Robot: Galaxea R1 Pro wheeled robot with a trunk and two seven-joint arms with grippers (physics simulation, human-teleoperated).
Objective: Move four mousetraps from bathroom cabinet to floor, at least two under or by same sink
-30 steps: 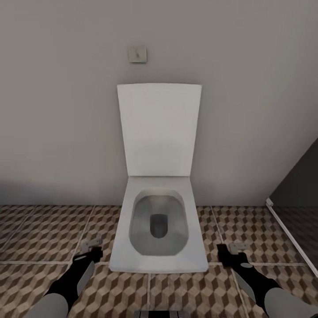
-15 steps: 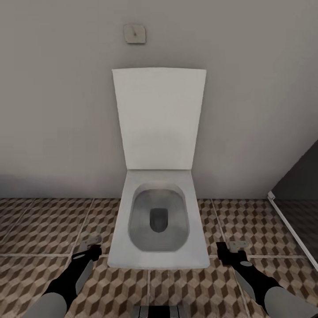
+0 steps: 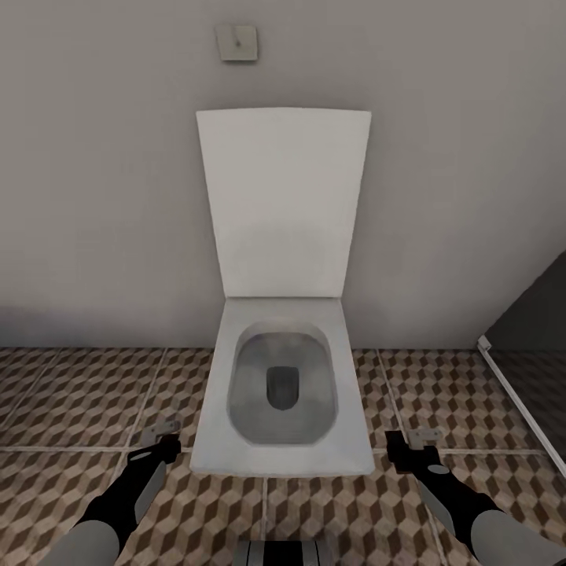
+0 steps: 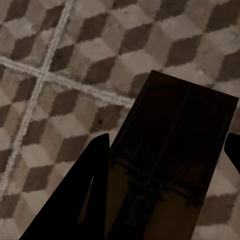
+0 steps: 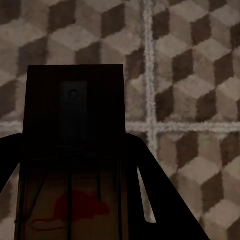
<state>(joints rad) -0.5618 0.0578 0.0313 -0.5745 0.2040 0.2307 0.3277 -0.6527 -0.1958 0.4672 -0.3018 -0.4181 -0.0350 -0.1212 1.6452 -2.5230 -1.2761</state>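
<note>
Low over the patterned bathroom floor (image 3: pixel 79 401), my left gripper (image 3: pixel 161 442) is shut on a mousetrap (image 3: pixel 167 428). In the left wrist view that mousetrap (image 4: pixel 172 150) is a dark wooden board with wire parts, held between the fingers (image 4: pixel 95 170). Opposite it, my right gripper (image 3: pixel 409 450) is shut on another mousetrap (image 3: pixel 424 434). The right wrist view shows this board (image 5: pixel 75 115) with a red mouse print, above the floor tiles (image 5: pixel 190 75). The cabinet and the sink are out of view.
A white toilet (image 3: pixel 283 393) with its lid (image 3: pixel 283 204) raised stands straight ahead against the grey wall, between my two grippers. A flush plate (image 3: pixel 237 43) sits on the wall above it. A dark shower enclosure (image 3: pixel 534 338) borders the floor at right.
The whole picture has shifted: the toilet looks larger and the flush plate sits higher, so the camera has moved closer. Both grippers keep their places in the view, still holding the traps.
</note>
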